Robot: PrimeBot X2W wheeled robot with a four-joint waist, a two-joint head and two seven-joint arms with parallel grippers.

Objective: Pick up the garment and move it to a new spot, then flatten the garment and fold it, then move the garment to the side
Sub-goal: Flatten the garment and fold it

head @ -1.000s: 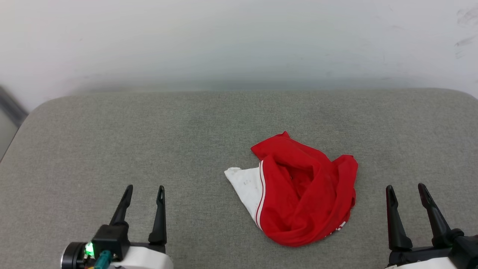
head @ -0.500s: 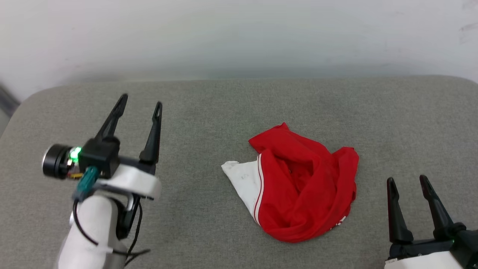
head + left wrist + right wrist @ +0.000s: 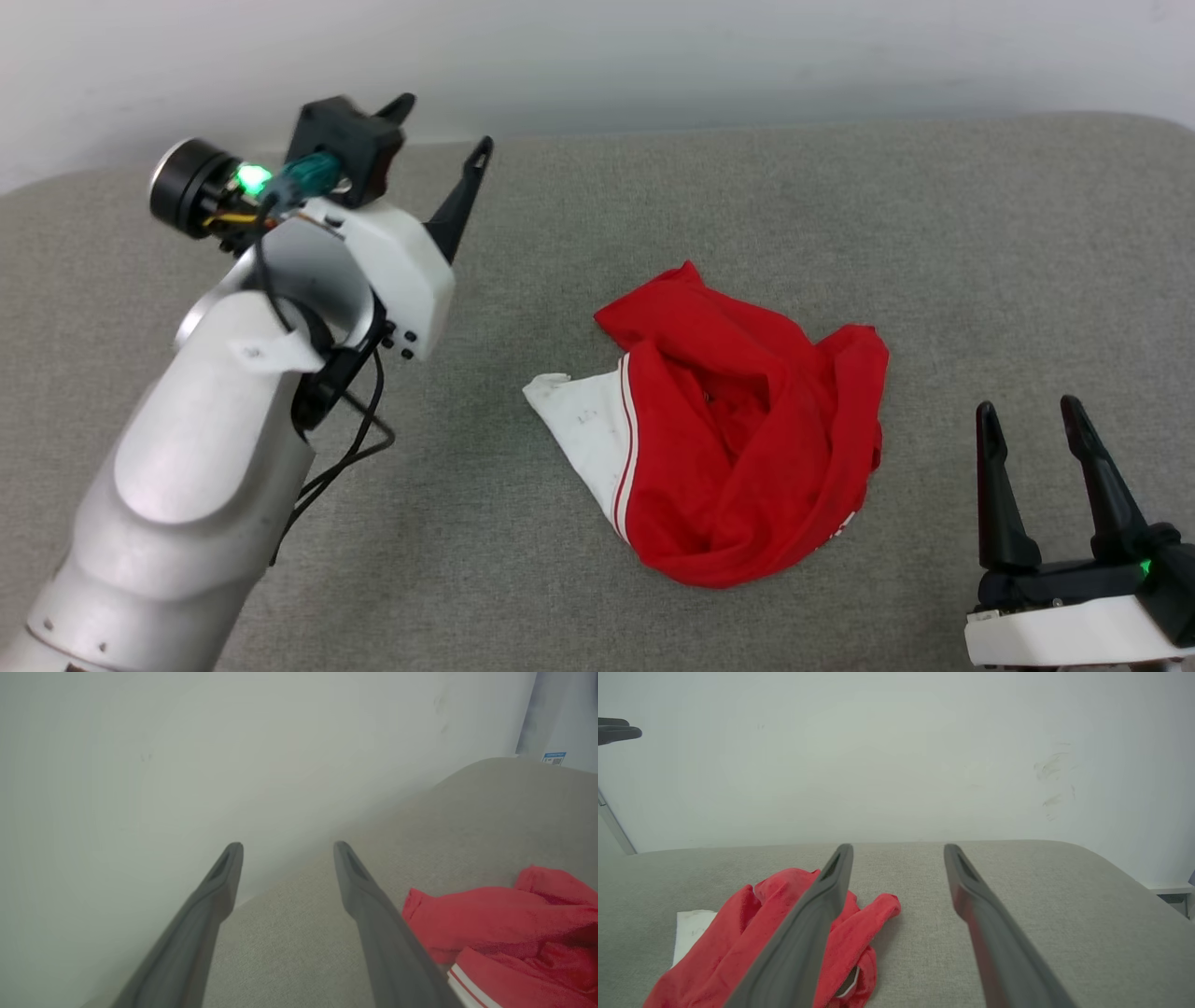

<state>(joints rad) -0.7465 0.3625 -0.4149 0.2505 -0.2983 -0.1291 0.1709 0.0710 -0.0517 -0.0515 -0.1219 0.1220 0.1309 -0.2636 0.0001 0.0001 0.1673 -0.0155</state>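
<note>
One arm has moved in the last second. My left gripper (image 3: 441, 126), which sat low at the near left, is now raised and reached out over the far left of the grey woven-fabric padded counter (image 3: 840, 233). Its two long dark fingers are spread wide and empty, pointing toward the pale far wall. My right gripper (image 3: 1027, 411) stays at the near right, fingers equally wide, nothing between them.

The crumpled red jersey-style garment (image 3: 747, 448), with one white sleeve and striped trim showing, lies right of centre on the counter, untouched. Its slight shift in the head view is my camera tilting, not the cloth moving. The left wrist view has red cloth off to the right of the fingers.

I judge this to be the approach to the first pick. The left arm would need to swing right and come down before any grasp.
</note>
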